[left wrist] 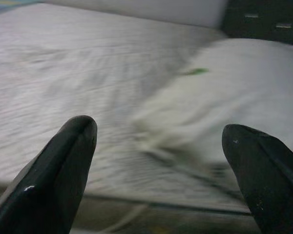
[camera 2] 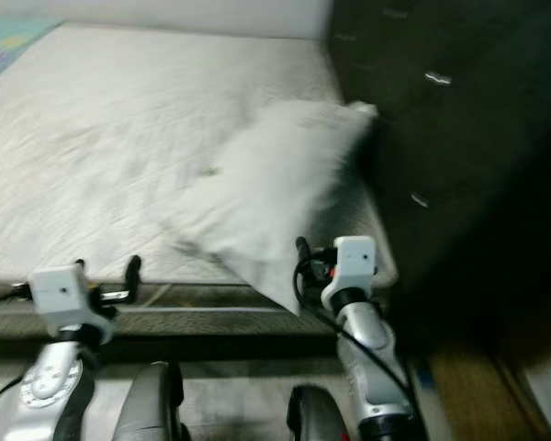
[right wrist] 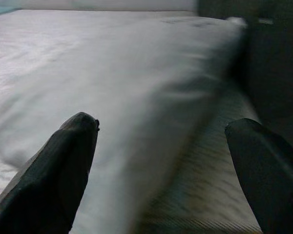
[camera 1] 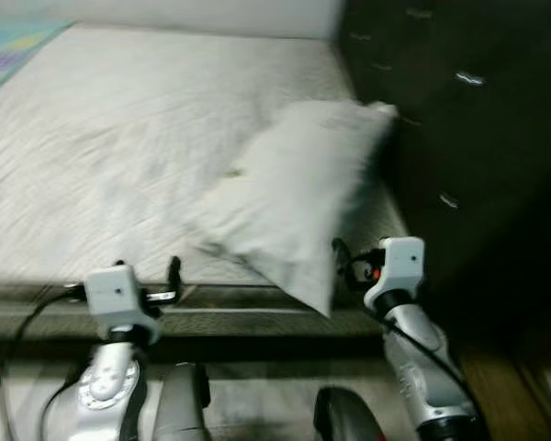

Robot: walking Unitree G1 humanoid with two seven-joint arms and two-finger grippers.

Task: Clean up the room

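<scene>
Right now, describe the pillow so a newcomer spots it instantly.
Find the bed's pale mattress and follow it to the corner by the dark tufted headboard. The white pillow lies there askew, one corner overhanging the mattress edge beside the right pincer, the only puffed thing on the flat sheet.

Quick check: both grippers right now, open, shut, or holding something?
Left gripper: open, empty, facing the grey mattress.
Right gripper: open, empty, at the white fabric pillow.

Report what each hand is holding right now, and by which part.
Nothing is held. Both the left hand and right hand have their fingers spread open, short of the white pillow lying on the bed.
</scene>
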